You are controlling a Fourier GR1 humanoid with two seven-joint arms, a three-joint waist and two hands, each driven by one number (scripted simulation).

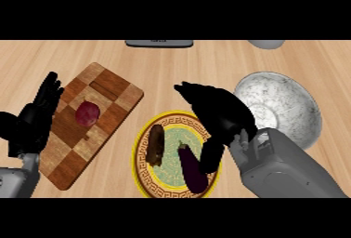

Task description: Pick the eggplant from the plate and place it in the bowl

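Observation:
A dark purple eggplant (192, 169) lies on the yellow-rimmed patterned plate (145, 139), toward its lower right. Beside it on the plate's left half lies a brown elongated item (156, 144). My right hand (218, 114) hovers over the plate's right side, fingers spread and relaxed, one finger reaching down close to the eggplant's upper end; it holds nothing. The marbled grey bowl (282, 108) sits to the right of the plate, partly hidden behind that hand. My left hand (37, 111) rests open at the left edge, fingers up.
A checkered wooden cutting board (103, 93) lies left of the plate with a dark red round vegetable (87, 114) on it. A grey object (159, 43) and a pale rounded object (267, 43) sit at the counter's far edge.

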